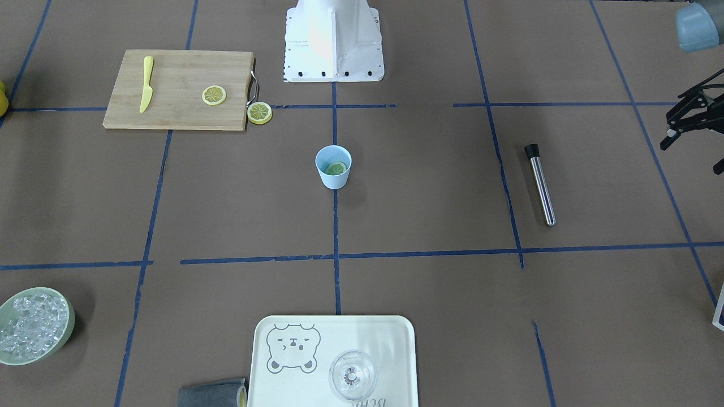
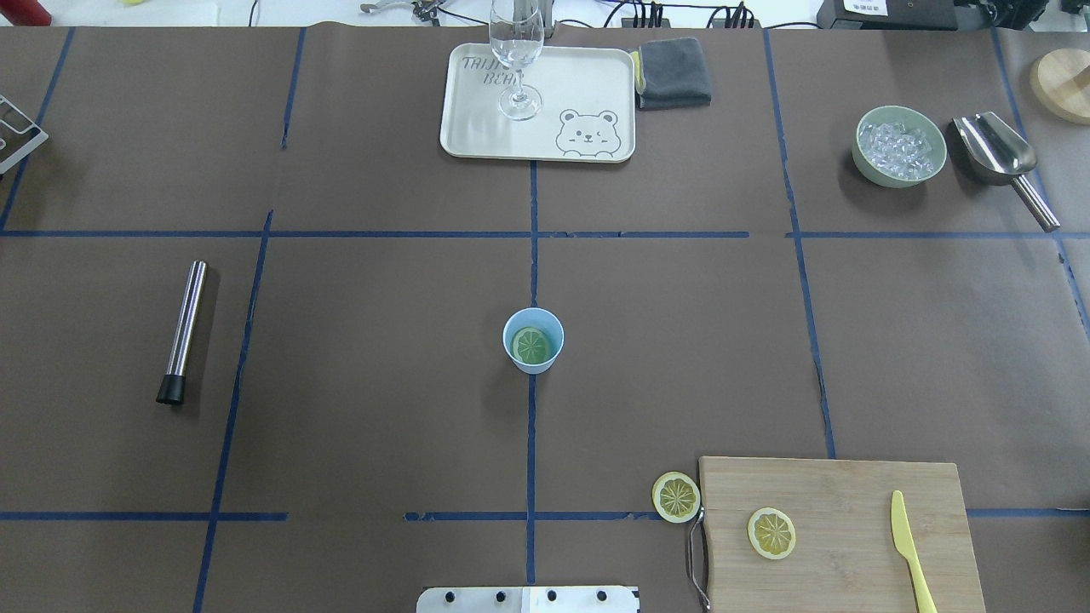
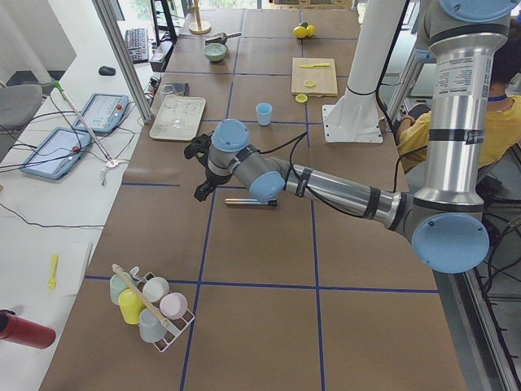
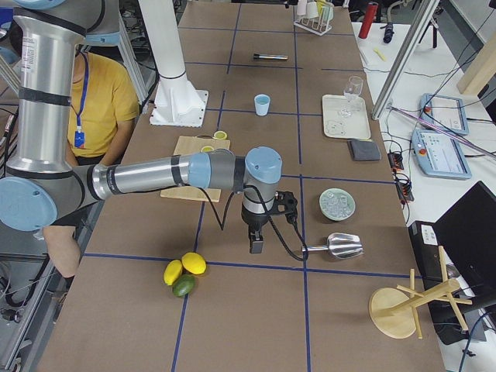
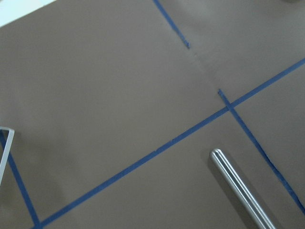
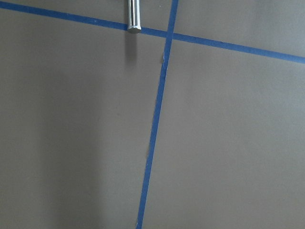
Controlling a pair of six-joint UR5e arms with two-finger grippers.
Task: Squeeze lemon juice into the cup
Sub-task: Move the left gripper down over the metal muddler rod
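Observation:
The light-blue cup (image 1: 333,167) stands upright at the table's middle, also in the overhead view (image 2: 533,340). A lemon slice (image 2: 532,345) lies inside it. A second slice (image 2: 771,533) lies on the wooden cutting board (image 2: 851,485). A third (image 2: 676,497) lies on the table at the board's corner. My left gripper (image 1: 687,127) hangs open and empty at the table's far left, beyond the metal muddler (image 1: 540,183). My right gripper (image 4: 255,246) shows only in the exterior right view, far from the cup, and it is open.
A yellow knife (image 2: 909,549) lies on the board. A tray (image 2: 477,128) with a clear glass (image 2: 516,51) and a grey cloth (image 2: 674,72) are at the far edge. A bowl of ice (image 2: 901,146) and a metal scoop (image 2: 1001,157) sit at the right. Whole lemons (image 4: 186,267) lie near the right arm.

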